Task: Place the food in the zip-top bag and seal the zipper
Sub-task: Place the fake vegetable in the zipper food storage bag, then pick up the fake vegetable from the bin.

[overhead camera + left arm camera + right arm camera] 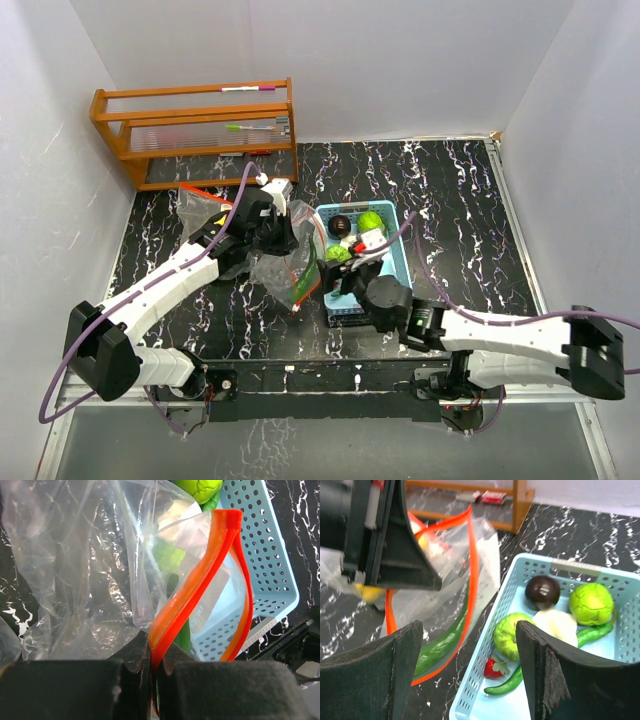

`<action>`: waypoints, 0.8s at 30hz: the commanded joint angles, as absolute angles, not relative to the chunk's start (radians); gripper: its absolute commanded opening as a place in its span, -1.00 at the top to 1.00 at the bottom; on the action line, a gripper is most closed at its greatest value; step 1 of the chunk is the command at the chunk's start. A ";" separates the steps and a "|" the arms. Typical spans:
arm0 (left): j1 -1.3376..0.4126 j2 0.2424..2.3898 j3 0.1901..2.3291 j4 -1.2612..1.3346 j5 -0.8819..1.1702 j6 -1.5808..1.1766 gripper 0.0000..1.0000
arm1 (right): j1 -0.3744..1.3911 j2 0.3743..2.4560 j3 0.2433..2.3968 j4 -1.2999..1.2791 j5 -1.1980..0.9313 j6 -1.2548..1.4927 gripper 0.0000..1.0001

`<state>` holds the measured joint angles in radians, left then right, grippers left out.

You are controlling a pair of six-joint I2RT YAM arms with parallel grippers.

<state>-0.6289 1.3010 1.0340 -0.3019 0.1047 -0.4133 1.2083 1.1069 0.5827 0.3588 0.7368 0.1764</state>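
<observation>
well, looks mid-filling: left pincer (155, 656) clenched on the zipper (200, 582), right pincer (468, 645) released over the basket (570, 566), needing a fruit (509, 634) next.

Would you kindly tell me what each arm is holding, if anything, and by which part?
The left gripper pinches the zip-top bag by its red-orange zipper; the right gripper is open, holding nothing.

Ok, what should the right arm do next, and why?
Probably lower the open right gripper onto the nearest lime-green ball in the blue basket and close. The left gripper pinches the zipper, holding the zip-top bag open to receive it.
</observation>
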 commanded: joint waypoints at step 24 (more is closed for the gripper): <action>-0.611 1.252 1.020 -0.308 0.085 -0.387 1.00 | 0.624 1.404 0.860 -0.175 0.194 0.389 -0.44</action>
